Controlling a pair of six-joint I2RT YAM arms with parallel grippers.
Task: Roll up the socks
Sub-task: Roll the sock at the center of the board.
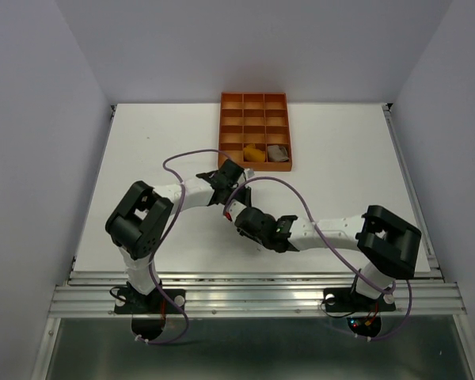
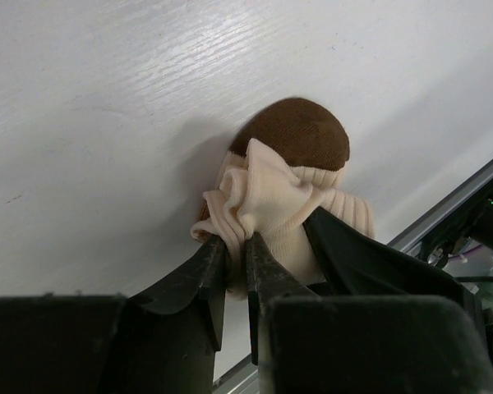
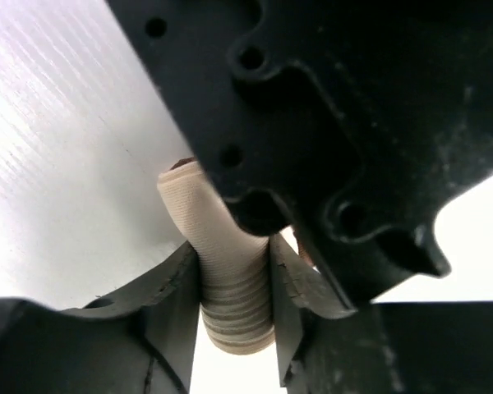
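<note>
Brown-and-cream ribbed fabric sock bunched on the white wood-grain table, in its near half, between both arms. Left gripper nearly closed, pinching a cream fold of that sock between thin black fingers. Right gripper clamped from the opposite side, pads pressed on both flanks of the ribbed cuff. Well apart, at the far side: rigid orange plastic tray with square compartments, holding a mustard orange sock and a taupe sock in neighbouring compartments at its near end.
</note>
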